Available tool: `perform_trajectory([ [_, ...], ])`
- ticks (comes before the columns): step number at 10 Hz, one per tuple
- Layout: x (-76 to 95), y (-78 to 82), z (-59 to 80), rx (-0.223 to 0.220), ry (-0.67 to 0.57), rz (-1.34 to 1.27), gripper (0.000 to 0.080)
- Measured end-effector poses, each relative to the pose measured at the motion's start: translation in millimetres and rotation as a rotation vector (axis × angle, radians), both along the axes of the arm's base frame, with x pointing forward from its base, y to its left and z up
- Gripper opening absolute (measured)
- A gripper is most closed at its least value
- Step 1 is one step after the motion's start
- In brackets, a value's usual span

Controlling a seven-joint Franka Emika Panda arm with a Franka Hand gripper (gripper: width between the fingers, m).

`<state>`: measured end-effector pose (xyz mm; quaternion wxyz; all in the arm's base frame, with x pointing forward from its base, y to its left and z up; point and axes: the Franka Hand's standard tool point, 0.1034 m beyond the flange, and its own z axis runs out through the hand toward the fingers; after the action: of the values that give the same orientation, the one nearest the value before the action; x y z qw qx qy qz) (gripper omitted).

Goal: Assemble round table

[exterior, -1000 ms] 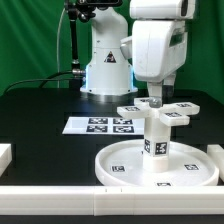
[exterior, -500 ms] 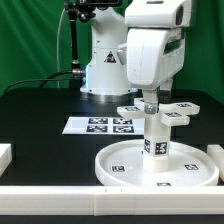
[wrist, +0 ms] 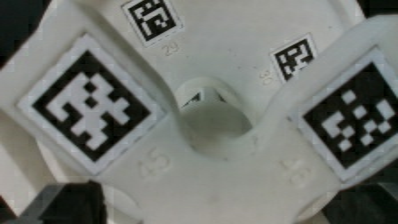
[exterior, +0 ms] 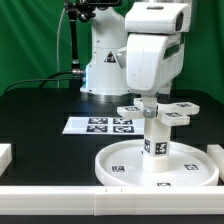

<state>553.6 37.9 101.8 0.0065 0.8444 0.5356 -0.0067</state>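
The large rimmed round disc (exterior: 160,165) lies flat on the table at the exterior view's right. The short thick cylinder leg (exterior: 155,138) stands upright on its middle. The four-armed cross base (exterior: 170,116) sits on top of the leg. My gripper (exterior: 148,101) hangs straight down over the cross base, fingertips at its hub. In the wrist view the cross base (wrist: 214,125) fills the picture. A dark finger (wrist: 75,203) shows at each side of it, set wide apart. The jaws look open around the hub.
The marker board (exterior: 98,125) lies flat on the table to the exterior view's left of the disc. White border rails run along the near edge (exterior: 60,196) and at the left (exterior: 5,155). The robot's base (exterior: 103,70) stands behind.
My hand has shifted a little toward the exterior view's left over the cross base. The cross base, leg and disc have not moved.
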Motion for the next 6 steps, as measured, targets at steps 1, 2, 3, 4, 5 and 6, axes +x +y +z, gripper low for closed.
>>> perform_trajectory([
  [1,0.1,-0.1,0.1,0.000,0.000,-0.003,0.0649],
  [2,0.0,-0.4,0.1,0.000,0.000,-0.004,0.0621],
  [3,0.0,-0.7,0.1,0.000,0.000,-0.004,0.0621],
  [4,0.1,-0.8,0.1,0.000,-0.001,-0.011,0.0442],
  [5,0.1,-0.9,0.1,0.000,-0.001,-0.030,0.0437],
  [6,0.1,-1.0,0.1,0.000,-0.001,-0.030,0.0437],
])
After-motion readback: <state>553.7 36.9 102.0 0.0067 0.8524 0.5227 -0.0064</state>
